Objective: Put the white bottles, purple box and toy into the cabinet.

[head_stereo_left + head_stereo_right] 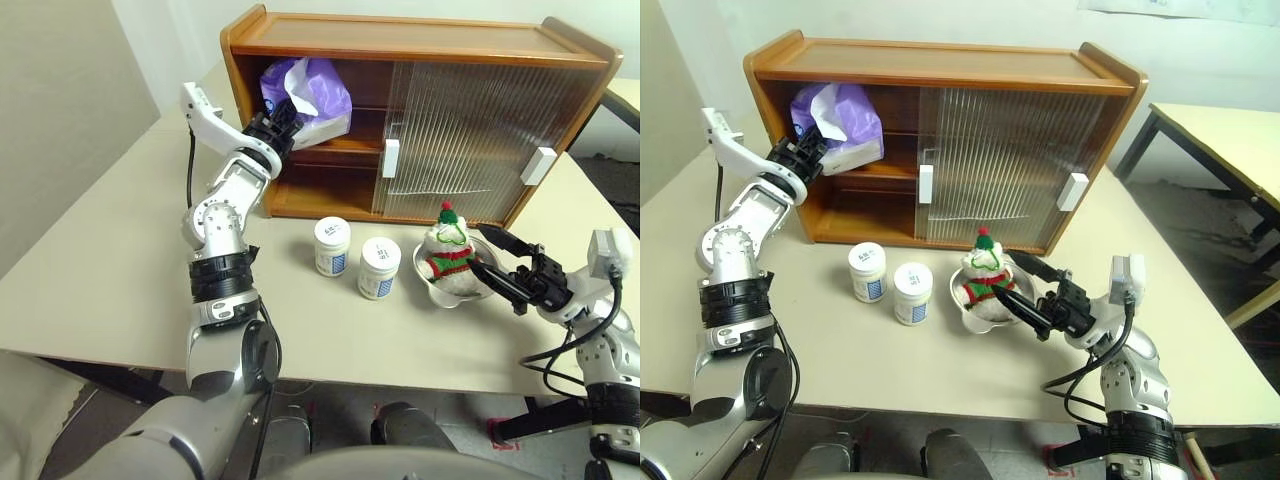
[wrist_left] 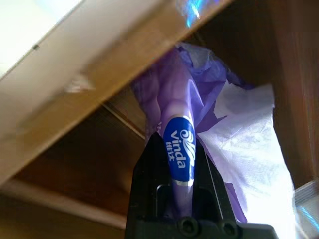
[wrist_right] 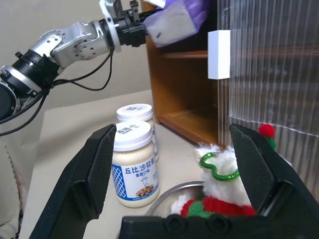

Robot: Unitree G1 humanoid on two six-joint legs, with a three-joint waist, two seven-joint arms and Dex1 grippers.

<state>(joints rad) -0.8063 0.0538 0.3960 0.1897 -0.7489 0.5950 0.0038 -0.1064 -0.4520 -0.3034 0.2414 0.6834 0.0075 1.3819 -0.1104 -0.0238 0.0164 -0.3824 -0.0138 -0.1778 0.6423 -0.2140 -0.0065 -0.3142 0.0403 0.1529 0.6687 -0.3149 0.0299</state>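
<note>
While clamped shut on the purple box [image 1: 312, 95] at the cabinet [image 1: 420, 45] upper opening, left gripper [image 1: 281, 128] best pushed deeper past the shelf edge ahead before letting go; right gripper [image 1: 503, 265] wide open astride the toy [image 1: 449, 255].

Bright, even room light; soft shadows lie beneath the cabinet [image 1: 420, 110] shelves. Its ribbed doors catch pale glare. The wrist view beside the cabinet's top edge is blurred.
</note>
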